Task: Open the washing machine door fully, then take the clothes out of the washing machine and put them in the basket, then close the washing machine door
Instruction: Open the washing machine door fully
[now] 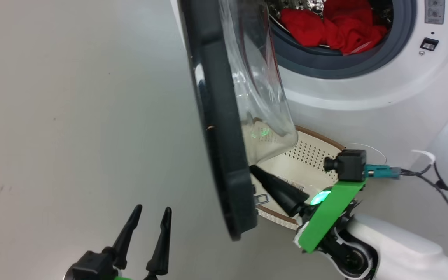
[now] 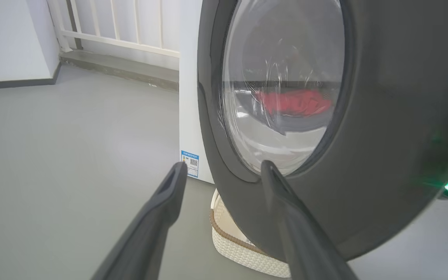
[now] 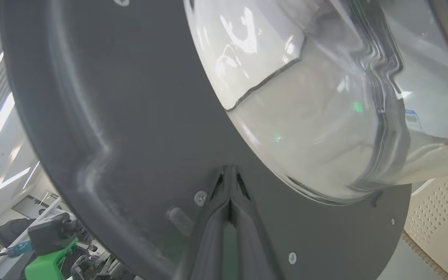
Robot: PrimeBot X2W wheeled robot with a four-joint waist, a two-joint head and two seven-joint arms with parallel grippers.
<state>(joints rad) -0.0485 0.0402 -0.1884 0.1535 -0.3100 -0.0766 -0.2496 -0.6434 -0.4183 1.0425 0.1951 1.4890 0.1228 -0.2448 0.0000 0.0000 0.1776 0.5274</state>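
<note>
- While the door [image 1: 220,128] stands only part open, edge-on at frame centre, the left gripper [image 1: 153,209], lower left, hangs spread and empty, clear of it.
- Right gripper [image 1: 256,171], lower centre, is pinched shut on nothing, tip apparently touching the door's inner face; push steadily outward near the free edge, off the glass [image 1: 259,97].
- Basket [image 1: 309,155] sits below the door; clothes [image 1: 333,27] lie inside the washer [image 1: 403,89], upper right.

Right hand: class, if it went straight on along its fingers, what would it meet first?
The washing machine door: the shut right hand points straight at the door's dark inner face, and its tips seem to be at or almost touching it, though contact is unclear.
</note>
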